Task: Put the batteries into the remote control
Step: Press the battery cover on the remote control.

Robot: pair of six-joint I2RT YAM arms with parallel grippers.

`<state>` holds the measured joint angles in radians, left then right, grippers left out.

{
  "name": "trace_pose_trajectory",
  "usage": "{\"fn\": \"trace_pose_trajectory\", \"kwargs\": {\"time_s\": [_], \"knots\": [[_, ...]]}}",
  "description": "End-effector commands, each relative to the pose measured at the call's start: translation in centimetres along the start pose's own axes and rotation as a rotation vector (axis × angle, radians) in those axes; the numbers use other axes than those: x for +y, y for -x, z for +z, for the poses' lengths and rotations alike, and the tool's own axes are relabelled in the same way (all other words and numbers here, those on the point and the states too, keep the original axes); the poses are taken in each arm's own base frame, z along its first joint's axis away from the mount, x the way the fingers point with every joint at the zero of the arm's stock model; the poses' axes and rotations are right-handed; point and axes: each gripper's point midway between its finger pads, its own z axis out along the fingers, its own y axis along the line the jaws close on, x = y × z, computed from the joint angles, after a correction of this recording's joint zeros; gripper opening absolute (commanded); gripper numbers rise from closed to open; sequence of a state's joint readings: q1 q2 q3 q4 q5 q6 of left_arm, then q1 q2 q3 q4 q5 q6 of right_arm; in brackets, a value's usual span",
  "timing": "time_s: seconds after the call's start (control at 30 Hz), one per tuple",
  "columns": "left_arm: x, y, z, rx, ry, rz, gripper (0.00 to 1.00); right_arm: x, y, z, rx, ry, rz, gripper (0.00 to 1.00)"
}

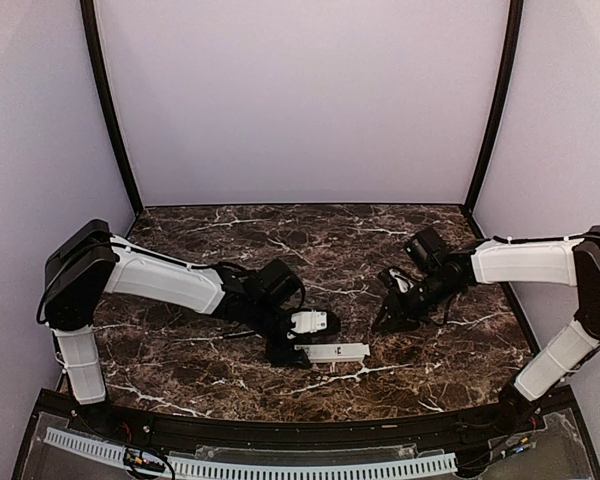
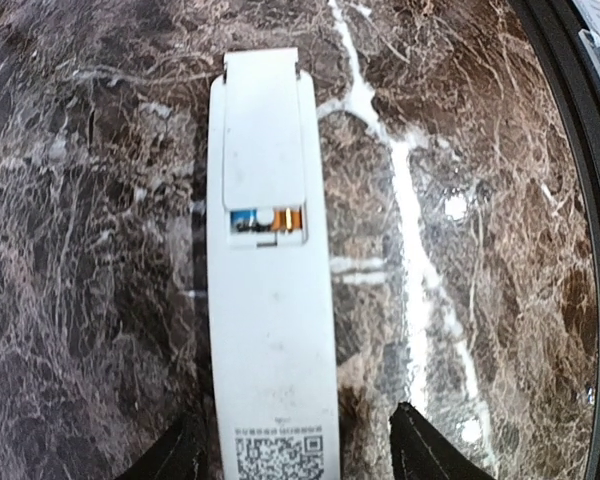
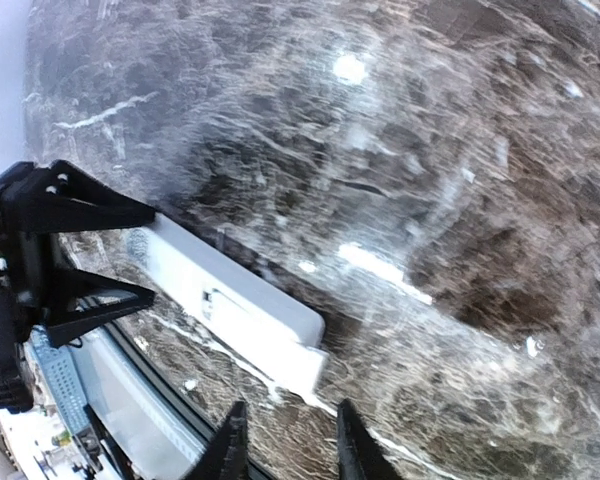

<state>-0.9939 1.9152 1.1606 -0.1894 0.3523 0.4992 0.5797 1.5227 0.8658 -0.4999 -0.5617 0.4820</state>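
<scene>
Two claws gape: left claw (image 2: 298, 446) straddles the slim white remote control (image 2: 270, 310), right claw (image 3: 290, 442) empty.

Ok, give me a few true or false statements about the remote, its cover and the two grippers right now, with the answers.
1. The remote control lies back up on the marble table. True.
2. The cover fully closes the battery recess. False: a gap at its edge shows a blue battery.
3. The left gripper, open, straddles the remote's QR code end. True.
4. The right gripper holds a battery. False: nothing sits between its fingers, and it is apart from the remote.
</scene>
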Motion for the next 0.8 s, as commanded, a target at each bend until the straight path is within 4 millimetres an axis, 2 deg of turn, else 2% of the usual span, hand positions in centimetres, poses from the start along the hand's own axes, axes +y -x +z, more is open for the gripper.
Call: {"fn": "trace_pose_trajectory", "kwargs": {"time_s": [0.0,0.13,0.2,0.3,0.4,0.53,0.77], "knots": [[0.3,-2.8,-1.7,0.093,0.049,-0.02,0.62,-1.7,-0.5,-0.8,-0.01,-0.118,0.052,0.19],[0.8,-3.9,-1.5,0.132,0.077,-0.033,0.61,-1.9,-0.9,-0.3,-0.008,-0.144,0.067,0.0],[0.6,-4.1,-1.3,0.138,0.065,-0.046,0.59,-0.7,-0.7,-0.5,-0.032,-0.114,0.038,0.0],[0.2,-4.2,-1.2,0.131,0.047,-0.061,0.56,2.9,-0.2,-0.4,-0.053,0.016,-0.042,0.0],[0.2,-4.0,-1.1,0.123,0.047,-0.068,0.53,5.0,-0.5,1.1,-0.021,0.093,-0.07,0.0],[0.2,-3.8,-1.1,0.116,0.041,-0.074,0.52,4.7,-0.9,3.3,0.034,0.066,-0.07,0.0],[0.1,-3.9,-1.0,0.122,0.029,-0.08,0.51,4.0,-1.1,5.4,0.073,0.072,-0.076,0.0]]}}
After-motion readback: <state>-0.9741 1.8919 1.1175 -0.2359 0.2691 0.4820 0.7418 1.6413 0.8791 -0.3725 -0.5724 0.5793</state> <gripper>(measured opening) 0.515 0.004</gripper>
